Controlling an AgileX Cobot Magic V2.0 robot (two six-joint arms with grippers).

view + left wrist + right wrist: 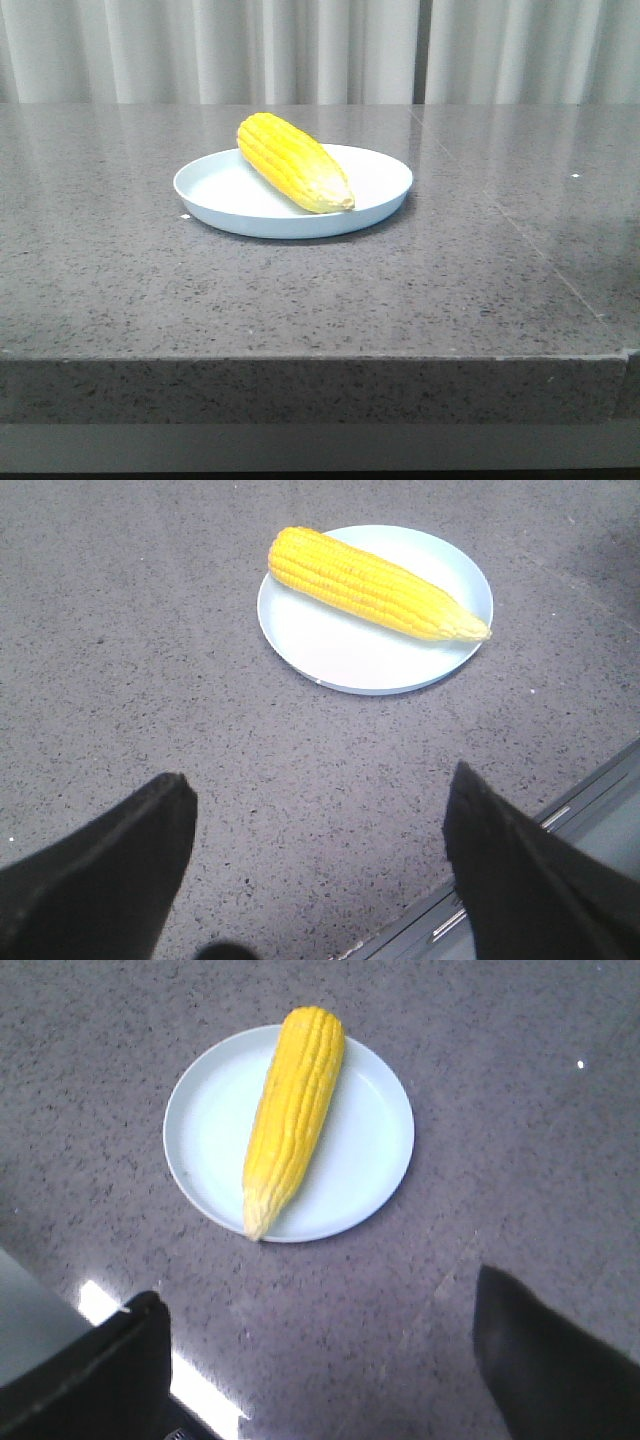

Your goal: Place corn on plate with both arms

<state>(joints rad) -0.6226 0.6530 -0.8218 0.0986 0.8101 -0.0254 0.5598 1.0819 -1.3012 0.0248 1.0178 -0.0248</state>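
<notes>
On the grey speckled desk (300,290), the corn (293,161) already lies across the plate (380,195); both grippers' fingers (110,870) (555,1360) hang apart, empty, so little seems left.

The corn (292,161) hides part of the plate (215,190). The lower edge cuts off the fingers of left gripper (318,820) and right gripper (320,1320).

Count: one corn (294,162) cob, one plate (215,190), one grey stone table (300,290), two grippers (left gripper (318,825), right gripper (322,1345), wrist views only).
</notes>
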